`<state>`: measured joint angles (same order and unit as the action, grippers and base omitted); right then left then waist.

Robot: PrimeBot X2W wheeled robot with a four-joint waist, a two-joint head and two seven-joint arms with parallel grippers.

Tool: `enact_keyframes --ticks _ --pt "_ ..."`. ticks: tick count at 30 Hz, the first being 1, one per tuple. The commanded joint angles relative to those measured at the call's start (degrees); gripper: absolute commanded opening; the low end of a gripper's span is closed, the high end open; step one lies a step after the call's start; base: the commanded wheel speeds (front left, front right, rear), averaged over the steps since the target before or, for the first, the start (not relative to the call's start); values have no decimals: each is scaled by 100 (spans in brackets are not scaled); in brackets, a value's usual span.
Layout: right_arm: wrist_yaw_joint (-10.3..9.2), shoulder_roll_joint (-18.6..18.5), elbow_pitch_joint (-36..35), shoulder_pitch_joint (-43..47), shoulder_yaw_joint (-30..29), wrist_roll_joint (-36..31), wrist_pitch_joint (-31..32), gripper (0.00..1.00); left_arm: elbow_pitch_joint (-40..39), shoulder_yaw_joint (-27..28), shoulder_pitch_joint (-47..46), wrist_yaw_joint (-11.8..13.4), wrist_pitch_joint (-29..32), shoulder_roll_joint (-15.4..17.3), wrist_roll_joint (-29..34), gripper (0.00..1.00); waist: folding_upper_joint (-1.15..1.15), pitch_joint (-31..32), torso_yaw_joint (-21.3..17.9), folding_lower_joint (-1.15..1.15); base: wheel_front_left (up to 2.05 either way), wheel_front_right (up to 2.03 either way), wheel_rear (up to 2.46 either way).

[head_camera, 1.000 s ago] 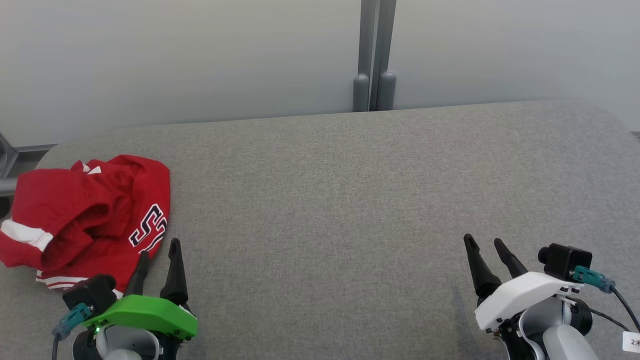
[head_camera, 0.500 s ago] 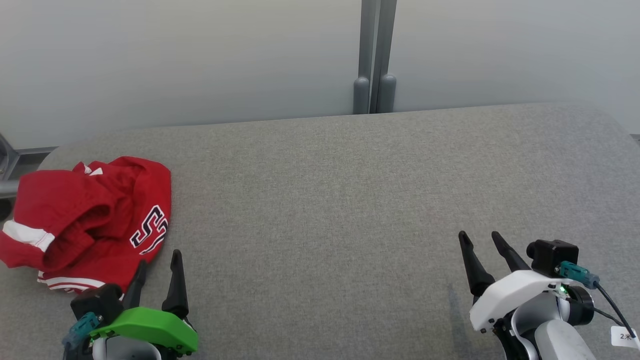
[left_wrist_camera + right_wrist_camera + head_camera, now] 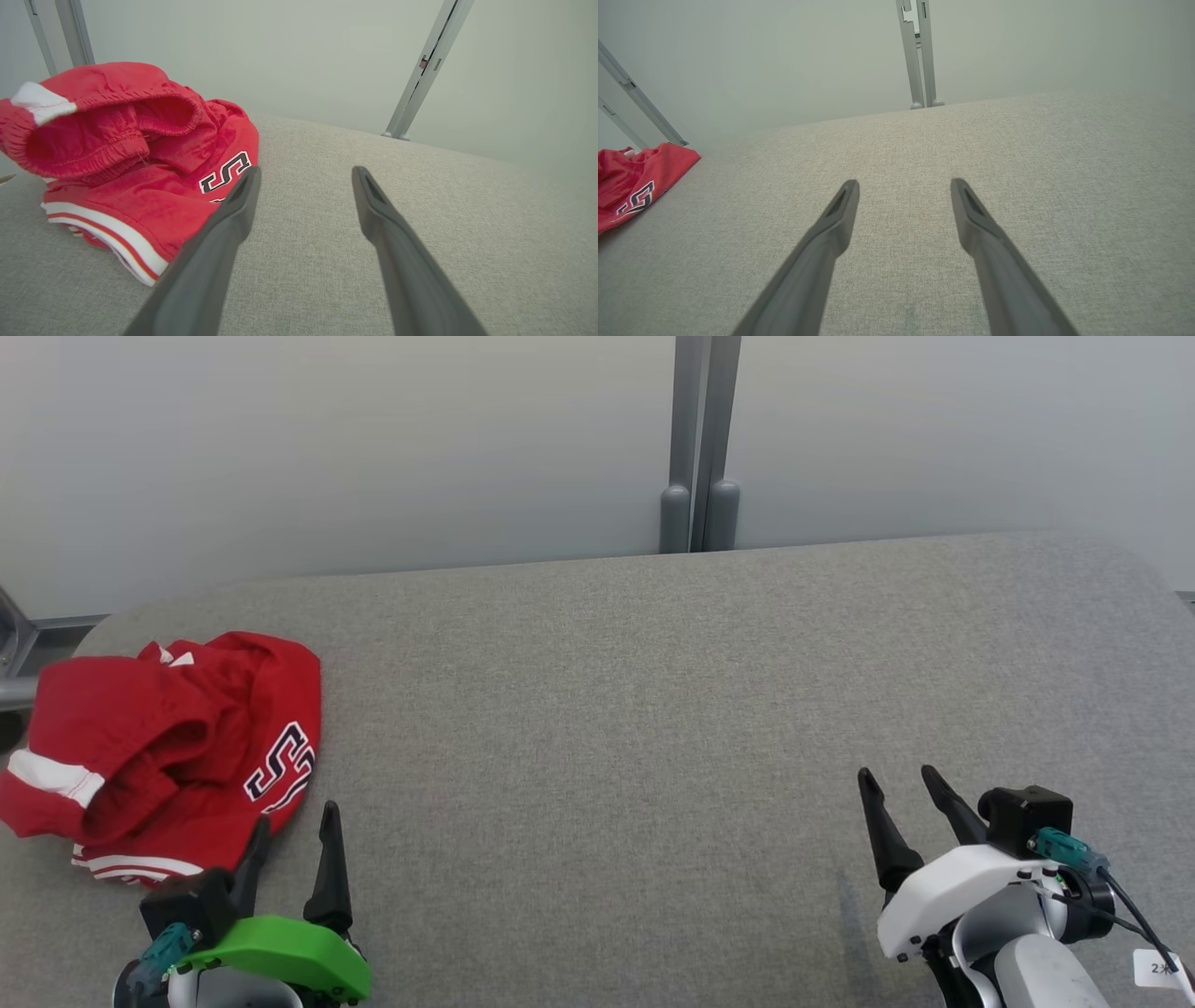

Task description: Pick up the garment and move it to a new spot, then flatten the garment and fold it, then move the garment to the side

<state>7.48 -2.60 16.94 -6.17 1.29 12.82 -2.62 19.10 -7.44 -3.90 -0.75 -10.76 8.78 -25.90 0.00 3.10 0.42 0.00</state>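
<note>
The garment (image 3: pixel 159 747) is a crumpled red pair of shorts with white trim and a dark letter S, lying at the far left of the grey table (image 3: pixel 653 709). Its elastic waistband gapes open in the left wrist view, where the garment (image 3: pixel 131 154) fills the left half. My left gripper (image 3: pixel 294 817) stands open just right of the garment's near corner, its left finger close beside the cloth and holding nothing. At the lower right my right gripper (image 3: pixel 896 779) is open over bare table, far from the garment (image 3: pixel 630 186).
The table's rounded far edge runs before a pale wall with a grey double post (image 3: pixel 698 439) at the middle. A grey metal frame piece (image 3: pixel 14 649) juts in at the table's left end.
The picture has shifted slightly down, so the camera moved. The left gripper has drawn a little lower in view; both grippers stay open. The garment lies as before.
</note>
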Motion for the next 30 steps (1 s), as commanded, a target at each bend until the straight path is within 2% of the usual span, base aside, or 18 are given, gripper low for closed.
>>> enact_keyframes --ticks 1,16,30 --pt "2 -32 0 -55 19 -78 -43 100 -46 8 64 10 -61 34 74 100 0 3 -5 0 0 0 0" --pt "2 -37 13 6 84 -554 -139 100 -140 -71 210 71 -104 77 410 100 0 66 -50 0 0 0 0" --pt "1 -40 64 42 117 -670 -203 100 -215 -95 311 127 -112 79 509 100 0 89 -44 0 0 0 0"
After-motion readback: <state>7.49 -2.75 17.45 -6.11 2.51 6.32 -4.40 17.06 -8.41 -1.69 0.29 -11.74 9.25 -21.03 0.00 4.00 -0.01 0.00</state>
